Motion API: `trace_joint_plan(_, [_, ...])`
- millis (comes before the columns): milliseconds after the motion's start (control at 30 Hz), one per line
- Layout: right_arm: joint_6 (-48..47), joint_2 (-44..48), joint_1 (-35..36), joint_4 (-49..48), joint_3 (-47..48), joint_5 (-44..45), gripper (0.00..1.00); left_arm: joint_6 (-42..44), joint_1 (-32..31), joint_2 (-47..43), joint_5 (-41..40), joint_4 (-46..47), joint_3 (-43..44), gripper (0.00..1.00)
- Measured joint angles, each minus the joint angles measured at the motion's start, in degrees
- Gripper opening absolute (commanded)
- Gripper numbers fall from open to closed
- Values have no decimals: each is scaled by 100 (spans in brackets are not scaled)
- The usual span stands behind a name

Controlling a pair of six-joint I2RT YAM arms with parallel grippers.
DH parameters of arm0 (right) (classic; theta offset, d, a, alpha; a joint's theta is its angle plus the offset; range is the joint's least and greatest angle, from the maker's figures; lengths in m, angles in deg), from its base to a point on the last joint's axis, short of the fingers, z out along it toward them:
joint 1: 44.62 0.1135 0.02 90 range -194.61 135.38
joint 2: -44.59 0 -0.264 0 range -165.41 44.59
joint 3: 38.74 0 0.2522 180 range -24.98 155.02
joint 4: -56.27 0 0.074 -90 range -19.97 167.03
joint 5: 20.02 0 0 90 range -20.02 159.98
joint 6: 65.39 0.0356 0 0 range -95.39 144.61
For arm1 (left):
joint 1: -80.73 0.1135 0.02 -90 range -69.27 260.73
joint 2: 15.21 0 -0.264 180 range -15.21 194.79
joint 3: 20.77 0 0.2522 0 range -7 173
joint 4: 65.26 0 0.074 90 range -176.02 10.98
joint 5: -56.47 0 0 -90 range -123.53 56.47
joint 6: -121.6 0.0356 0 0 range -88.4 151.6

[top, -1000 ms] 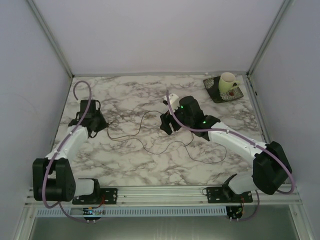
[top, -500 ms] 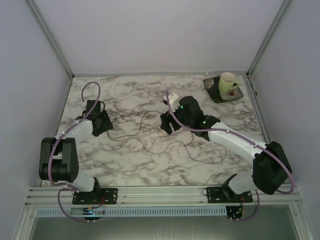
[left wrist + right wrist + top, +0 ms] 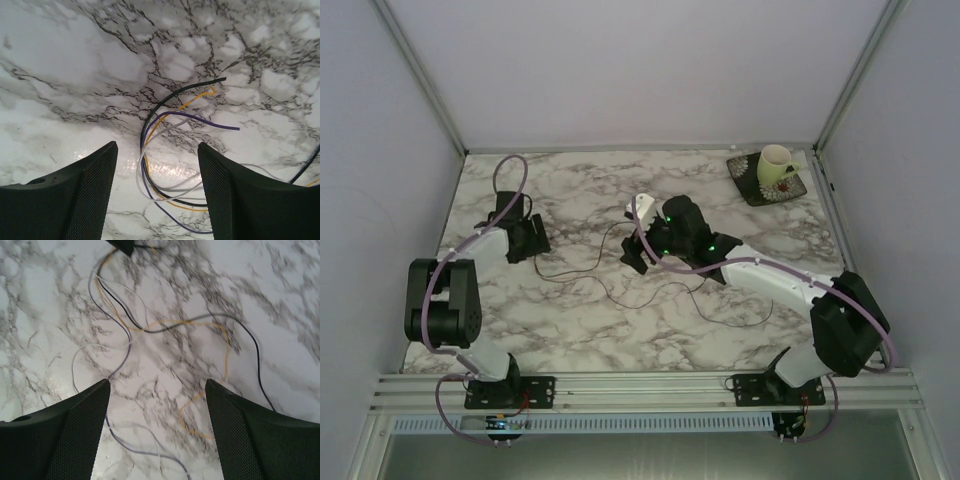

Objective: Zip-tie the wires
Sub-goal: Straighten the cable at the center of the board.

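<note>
The wires (image 3: 565,279) are thin dark strands curling in loose loops across the marble table from left of centre to the right. In the left wrist view they show as black, yellow, white and purple strands (image 3: 145,131), and their ends lie on the table between the fingers of my open left gripper (image 3: 156,145), which touches none of them. From the top view the left gripper (image 3: 536,246) sits at the wires' left end. My right gripper (image 3: 635,254) hovers open over the middle loops, where a purple strand (image 3: 125,347) and a yellow strand (image 3: 226,355) lie below it.
A pale cup (image 3: 777,165) stands on a dark patterned saucer (image 3: 758,190) at the back right corner. Enclosure walls close in the table on three sides. A metal rail (image 3: 640,385) carrying both arm bases runs along the near edge.
My left gripper has opened, and its arm has reached down close to the table. My right gripper has shifted left over the loops.
</note>
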Motion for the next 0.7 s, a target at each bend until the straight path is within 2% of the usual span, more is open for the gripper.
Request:
trace_joint_plan(133, [-280, -243, 63, -531, 4, -367, 79, 92, 0, 280, 144, -22, 0, 63])
trace_joint_plan(200, [-361, -431, 74, -640, 66, -492, 79, 136, 0, 365, 177, -24, 0, 56])
trace_joint_plan(400, [-498, -811, 116, -723, 238, -603, 79, 249, 0, 457, 162, -31, 63, 25])
trace_joint_plan(600, [-632, -1021, 188, -719, 444, -640, 79, 315, 0, 498, 66, -37, 83, 1])
trace_joint_plan(700, [-809, -1215, 258, -721, 605, -723, 79, 304, -2, 501, 17, -28, 70, 0])
